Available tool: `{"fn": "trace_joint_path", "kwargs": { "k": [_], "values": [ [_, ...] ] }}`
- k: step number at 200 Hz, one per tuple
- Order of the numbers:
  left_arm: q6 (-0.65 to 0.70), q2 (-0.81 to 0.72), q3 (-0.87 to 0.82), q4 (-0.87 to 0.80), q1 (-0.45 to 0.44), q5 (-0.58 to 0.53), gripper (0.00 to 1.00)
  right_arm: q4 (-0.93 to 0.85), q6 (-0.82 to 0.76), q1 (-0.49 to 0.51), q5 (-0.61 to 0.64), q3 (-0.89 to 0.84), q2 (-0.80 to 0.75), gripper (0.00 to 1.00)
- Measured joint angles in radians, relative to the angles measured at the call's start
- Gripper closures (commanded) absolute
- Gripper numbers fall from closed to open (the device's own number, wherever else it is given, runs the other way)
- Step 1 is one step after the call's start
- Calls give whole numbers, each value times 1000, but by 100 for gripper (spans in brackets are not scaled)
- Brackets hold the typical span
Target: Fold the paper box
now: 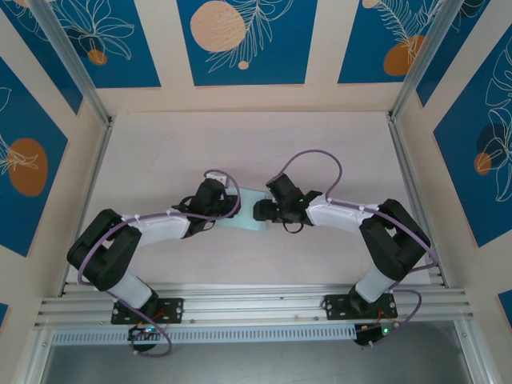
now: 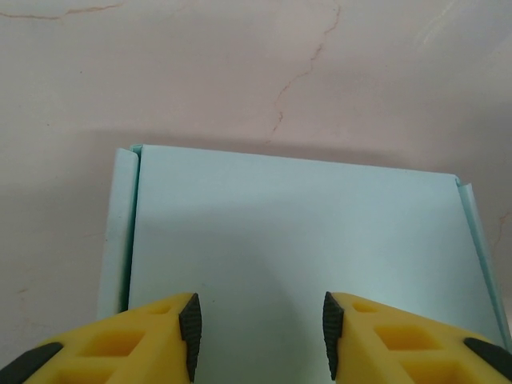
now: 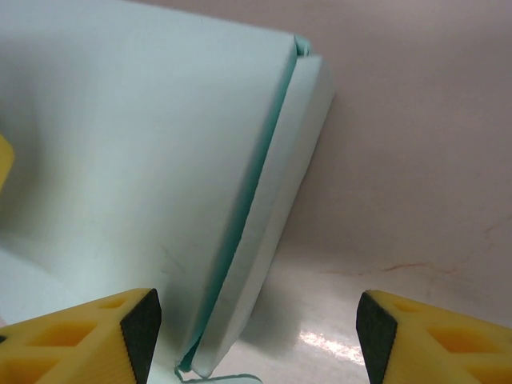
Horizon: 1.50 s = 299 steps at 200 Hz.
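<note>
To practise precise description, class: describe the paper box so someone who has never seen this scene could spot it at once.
Find the pinkish table inside the blue-patterned walls and look to its middle, where the two black arms meet. Between the left gripper and the right gripper lies the paper box, whose pale mint-blue card stands out from black arms and pinkish table.

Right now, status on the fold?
Left tool open over pale mint-blue card box. Right tool open, straddling its side edge. Pinkish tabletop beneath.
</note>
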Motion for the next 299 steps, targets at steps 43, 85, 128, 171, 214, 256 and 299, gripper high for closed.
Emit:
{"fn": "trace_joint_path", "kwargs": {
  "k": [43,85,128,171,214,256,299],
  "values": [
    [3,-38,3,-71,-1,-22,50,19,7,-12,-23,2,25,38],
    [62,-129,14,-201,4,-121,45,17,6,-15,-34,15,37,38],
    [121,-139,47,-300,93,-110,45,-9,-5,-17,-35,31,37,37],
    [134,-98,40,-282,213,11,53,-35,-20,-21,-40,46,37,37],
    [128,-69,36,-228,249,134,53,-38,-21,-32,-59,48,37,36],
    [105,-34,35,-169,249,211,54,-37,-24,-38,-69,51,37,37],
    [71,19,36,-137,274,259,63,-22,-24,-49,-80,52,37,36]
  ]
}}
